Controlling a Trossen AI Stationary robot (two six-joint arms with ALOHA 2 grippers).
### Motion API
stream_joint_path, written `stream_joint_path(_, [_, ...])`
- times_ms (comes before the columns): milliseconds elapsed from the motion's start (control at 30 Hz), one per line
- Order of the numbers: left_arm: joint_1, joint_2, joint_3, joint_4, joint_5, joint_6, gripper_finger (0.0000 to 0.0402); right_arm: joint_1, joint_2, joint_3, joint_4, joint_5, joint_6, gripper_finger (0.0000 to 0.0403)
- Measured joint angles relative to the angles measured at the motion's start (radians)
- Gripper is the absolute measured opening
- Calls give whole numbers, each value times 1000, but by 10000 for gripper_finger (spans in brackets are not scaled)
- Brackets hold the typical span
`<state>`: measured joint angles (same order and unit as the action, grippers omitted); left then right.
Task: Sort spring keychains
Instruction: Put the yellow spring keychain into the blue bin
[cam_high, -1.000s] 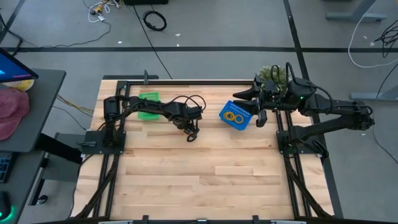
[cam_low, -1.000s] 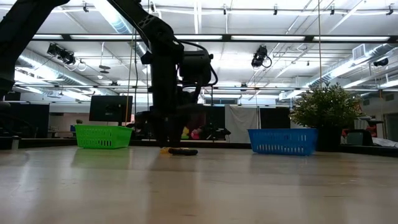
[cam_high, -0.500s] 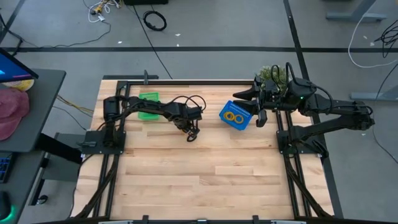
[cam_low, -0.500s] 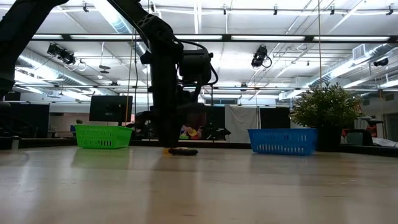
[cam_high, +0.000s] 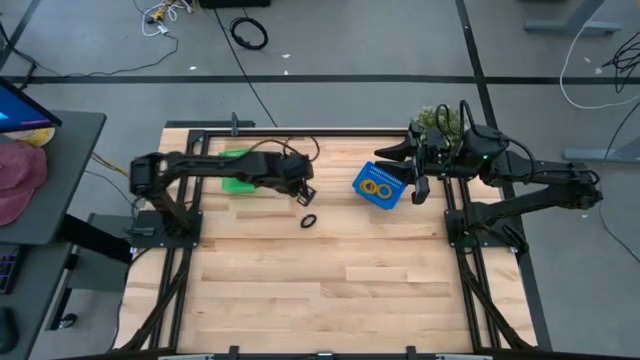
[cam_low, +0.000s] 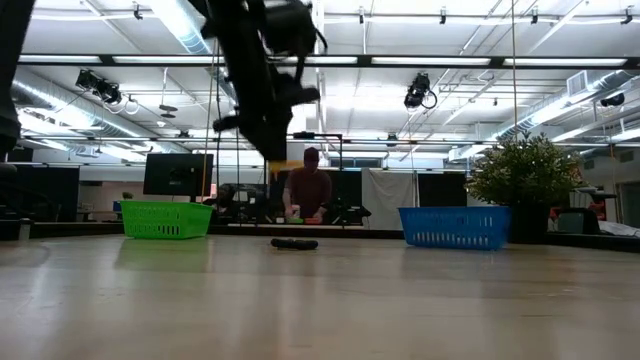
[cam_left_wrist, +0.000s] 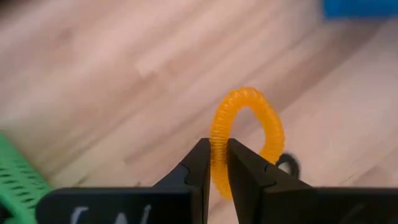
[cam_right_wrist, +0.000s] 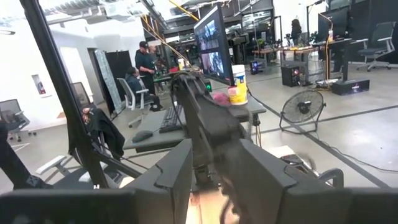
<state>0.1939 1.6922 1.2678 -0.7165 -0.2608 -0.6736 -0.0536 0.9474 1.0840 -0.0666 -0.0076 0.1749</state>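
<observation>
Wooden table (cam_high: 320, 290) has a blue basket (cam_high: 379, 185) with two orange rings already in it, so sorting's partly done. Left gripper (cam_left_wrist: 214, 163) is pinched on an orange spring keychain (cam_left_wrist: 247, 135) and has lifted off the table since a second ago, when it was down low. One black keychain (cam_high: 308, 221) is left on the wood. Right gripper (cam_high: 418, 186) hangs beside the blue basket, fingers apart, holding nothing. Green basket (cam_high: 239, 169) sits behind the left arm.

Nothing I can read here: no label, brand, number or sign on my table (cam_high: 330, 290), the baskets or my arms (pale marks on my left wrist mount are too blurred to make out).
</observation>
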Motion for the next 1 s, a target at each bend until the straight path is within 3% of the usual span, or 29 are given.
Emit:
stream_joint_path(400, [-61, -349, 2, 65, -310, 0, 46, 0, 0, 0, 0, 0, 0, 132])
stream_joint_path(600, [-114, -440, 2, 115, -487, 62, 46, 0, 0, 0, 0, 0, 0, 132])
stream_joint_path(767, [-161, -447, 2, 342, -499, 235, 46, 0, 14, 1, 18, 0, -13, 132])
stream_joint_path(1000, [-206, -432, 2, 646, -434, 421, 46, 0, 40, 1, 36, -11, -23, 132])
